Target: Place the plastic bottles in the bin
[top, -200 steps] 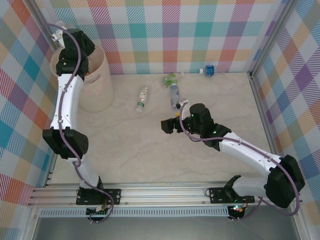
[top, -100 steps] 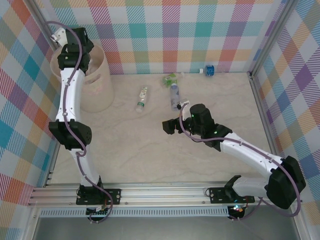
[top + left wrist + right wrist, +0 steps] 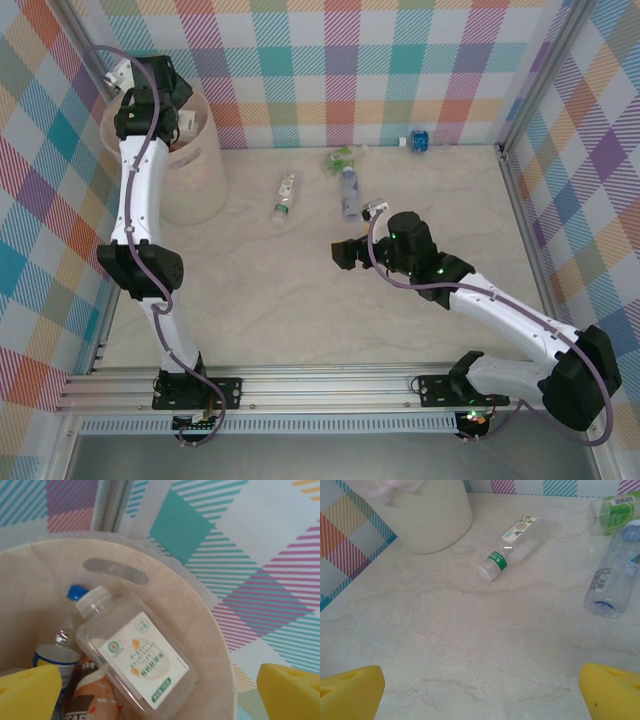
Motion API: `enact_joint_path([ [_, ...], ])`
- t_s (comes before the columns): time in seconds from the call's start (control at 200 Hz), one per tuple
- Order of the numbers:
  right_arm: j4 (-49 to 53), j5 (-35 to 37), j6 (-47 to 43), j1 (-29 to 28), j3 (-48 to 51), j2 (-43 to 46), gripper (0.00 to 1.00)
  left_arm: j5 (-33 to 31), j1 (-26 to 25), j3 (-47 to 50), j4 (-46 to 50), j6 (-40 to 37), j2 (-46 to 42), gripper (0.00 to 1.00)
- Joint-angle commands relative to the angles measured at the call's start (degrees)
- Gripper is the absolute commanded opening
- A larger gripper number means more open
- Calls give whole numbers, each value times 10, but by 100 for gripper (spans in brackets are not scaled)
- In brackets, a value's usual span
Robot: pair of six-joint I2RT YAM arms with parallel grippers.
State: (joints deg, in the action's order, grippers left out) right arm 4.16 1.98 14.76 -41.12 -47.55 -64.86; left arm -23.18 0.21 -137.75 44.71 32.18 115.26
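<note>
Left gripper (image 3: 157, 692) hung over the tall round beige plastic bin (image 3: 197, 185), jaws spread, empty. At least 3 bottles lay inside, clear white-labelled bottle (image 3: 135, 655) uppermost. Right gripper (image 3: 345, 253) hovered right of the bin, spread, empty. 4 lay outside: white-capped clear bottle (image 3: 283, 197) nearest the bin, blue-capped clear bottle (image 3: 349, 192), crushed green bottle (image 3: 342, 158), blue-labelled bottle (image 3: 416, 140) farthest. Judged partly done.

bottles (image 3: 135, 660) in bin (image 3: 202, 615), 4 others (image 3: 284, 198) on table (image 3: 280, 300)

glossy clear bottle (image 3: 135, 655), matt bin (image 3: 192, 607)

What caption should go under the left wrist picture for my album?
Left gripper, jaws open, over the bin, a clear bottle lying on top inside.
</note>
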Motion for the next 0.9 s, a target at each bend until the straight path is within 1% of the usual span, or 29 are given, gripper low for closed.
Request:
enact_joint_path([
  [0.0, 13, 20, 13, -4, 5, 17, 100, 43, -37, -3, 13, -1, -34, 100],
  [0.26, 23, 55, 27, -4, 21, 45, 100, 41, -153, 50, -13, -76, -41, 100],
  [0.345, 24, 67, 34, -4, 28, 55, 100, 44, -187, 62, -21, -113, -31, 100],
  [0.395, 27, 75, 37, -4, 30, 60, 100, 54, -204, 63, -23, -150, -16, 100],
  [0.44, 33, 82, 40, -4, 30, 65, 100, 61, -216, 53, -6, -176, 5, 100],
  [0.53, 48, 91, 43, -4, 31, 78, 100, 52, -227, 18, 44, -202, 59, 100],
  [0.605, 60, 99, 48, -3, 36, 90, 100, 45, -227, 1, 67, -207, 92, 100],
  [0.76, 72, 117, 64, -3, 52, 119, 100, 20, -228, 18, 60, -219, 131, 100],
  [0.895, 84, 126, 71, -4, 58, 140, 100, 39, -227, 24, 45, -250, 173, 100],
])
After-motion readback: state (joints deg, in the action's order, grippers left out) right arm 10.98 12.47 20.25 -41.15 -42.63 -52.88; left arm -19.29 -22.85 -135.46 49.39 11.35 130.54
